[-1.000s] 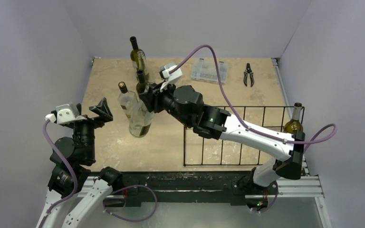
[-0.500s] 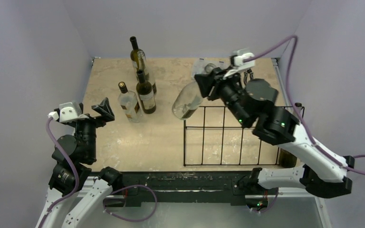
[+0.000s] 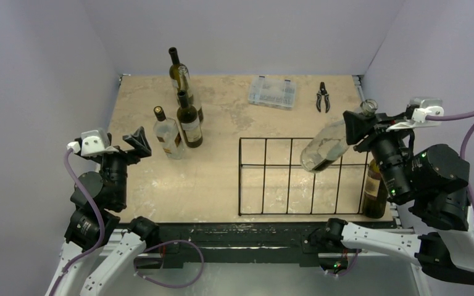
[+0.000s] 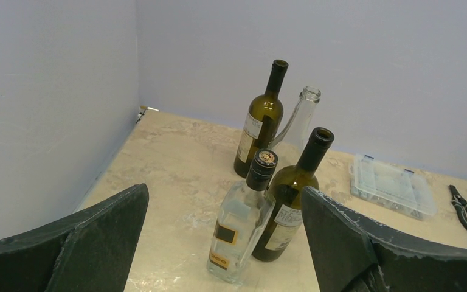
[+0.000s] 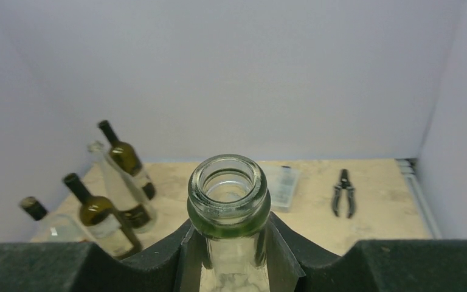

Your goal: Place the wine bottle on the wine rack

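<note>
My right gripper (image 3: 362,125) is shut on the neck of a clear empty wine bottle (image 3: 324,148). It holds the bottle tilted in the air, base down to the left, over the right slots of the wine rack (image 3: 264,139). The rack is a low black wire frame on the table. In the right wrist view the bottle's open mouth (image 5: 227,190) stands just above my closed gripper (image 5: 228,243). My left gripper (image 3: 137,142) is open and empty at the left, facing a group of standing bottles (image 4: 243,222).
A dark green bottle (image 3: 374,185) stands at the rack's right end, under my right arm. Several bottles (image 3: 189,121) stand at the back left. A clear plastic compartment box (image 3: 273,92) and black pliers (image 3: 323,97) lie at the back.
My right arm has swung from the bottle group at the left across to the right, carrying the clear bottle over the rack. The left arm has barely moved.
</note>
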Controlling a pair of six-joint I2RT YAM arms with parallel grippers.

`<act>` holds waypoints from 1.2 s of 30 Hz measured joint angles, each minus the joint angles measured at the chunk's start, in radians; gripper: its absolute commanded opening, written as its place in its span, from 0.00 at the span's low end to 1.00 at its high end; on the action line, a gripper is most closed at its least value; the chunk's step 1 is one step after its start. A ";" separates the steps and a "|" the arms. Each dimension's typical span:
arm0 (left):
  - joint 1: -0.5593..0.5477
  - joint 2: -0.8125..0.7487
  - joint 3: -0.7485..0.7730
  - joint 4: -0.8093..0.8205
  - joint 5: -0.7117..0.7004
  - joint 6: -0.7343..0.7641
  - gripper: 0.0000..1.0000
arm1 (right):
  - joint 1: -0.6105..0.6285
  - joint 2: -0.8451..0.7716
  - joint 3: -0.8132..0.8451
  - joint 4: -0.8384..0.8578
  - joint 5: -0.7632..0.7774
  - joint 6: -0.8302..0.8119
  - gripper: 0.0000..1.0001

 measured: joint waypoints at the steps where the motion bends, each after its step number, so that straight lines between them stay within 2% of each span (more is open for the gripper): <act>1: 0.000 0.002 0.000 0.000 0.001 0.000 0.96 | 0.000 -0.013 -0.006 -0.022 0.029 -0.013 0.00; 6: 0.000 0.015 0.000 -0.005 0.010 -0.002 0.95 | 0.000 0.013 -0.034 -0.082 0.154 -0.075 0.00; 13: 0.000 0.022 0.000 -0.008 0.010 -0.008 0.95 | -0.002 0.149 -0.147 -0.053 0.269 -0.180 0.00; 16: 0.000 0.026 0.000 -0.008 0.010 -0.008 0.95 | -0.038 0.193 -0.194 -0.021 0.280 -0.219 0.00; 23: 0.000 0.041 0.000 -0.008 0.011 -0.008 0.95 | -0.244 0.211 -0.210 0.051 0.253 -0.238 0.00; 30: 0.000 0.043 0.000 -0.008 0.011 -0.008 0.95 | -0.258 0.234 -0.132 -0.002 0.254 -0.238 0.00; 36: 0.000 0.043 0.000 -0.009 0.018 -0.010 0.95 | -0.271 0.188 -0.120 0.052 0.312 -0.293 0.00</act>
